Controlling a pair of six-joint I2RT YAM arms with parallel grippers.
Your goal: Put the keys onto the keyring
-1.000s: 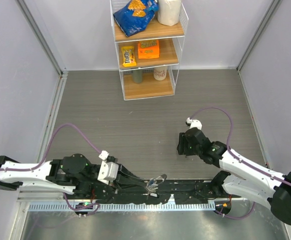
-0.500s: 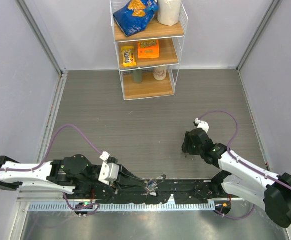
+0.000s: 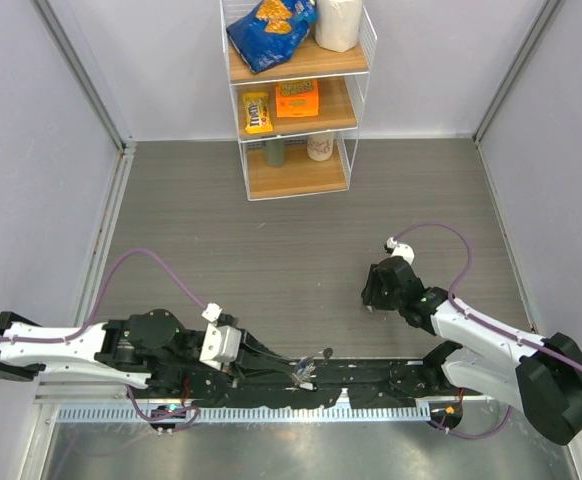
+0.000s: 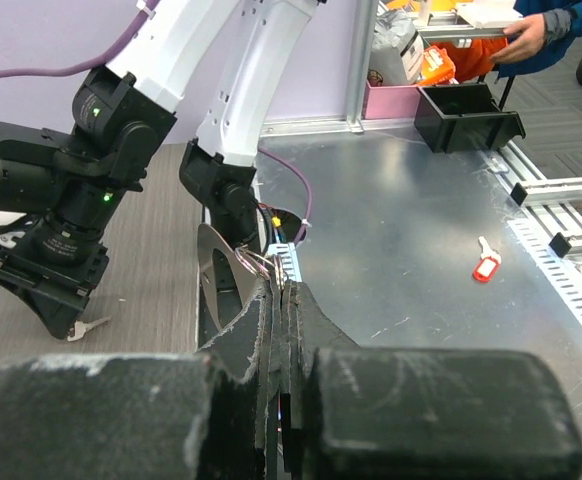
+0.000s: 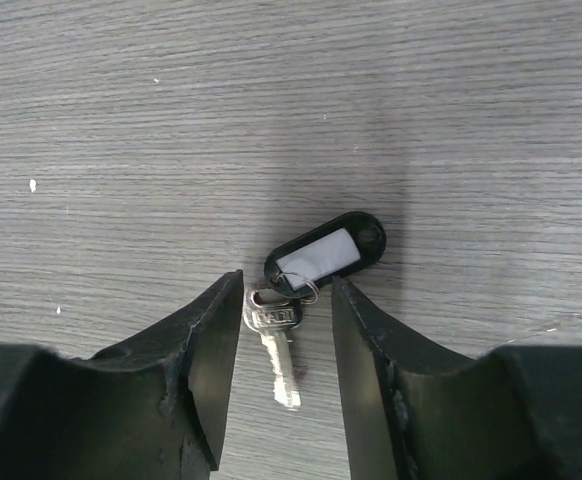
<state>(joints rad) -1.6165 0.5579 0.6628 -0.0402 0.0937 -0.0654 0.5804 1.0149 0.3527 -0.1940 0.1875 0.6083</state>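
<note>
A small silver key (image 5: pixel 279 345), joined by a thin ring to a black tag (image 5: pixel 323 255) with a white label, lies flat on the wood-grain floor. My right gripper (image 5: pixel 286 285) is open and low over it, with one finger on each side of the key's head. In the top view this gripper (image 3: pixel 375 301) is right of centre. My left gripper (image 3: pixel 271 361) is shut on the grey keyring (image 3: pixel 312 366) and holds it over the black rail at the near edge. In the left wrist view its fingers (image 4: pixel 281 290) are pressed together. A second key is in view.
A white wire shelf (image 3: pixel 296 100) with snacks and cups stands at the back. Grey walls close in both sides. A black rail (image 3: pixel 371 375) and a metal bench (image 4: pixel 421 230) run along the near edge. A red-tagged key (image 4: pixel 486 266) lies on the bench.
My right gripper has moved toward me, turned, and dropped over the key. My left gripper has kept the keyring in the same place.
</note>
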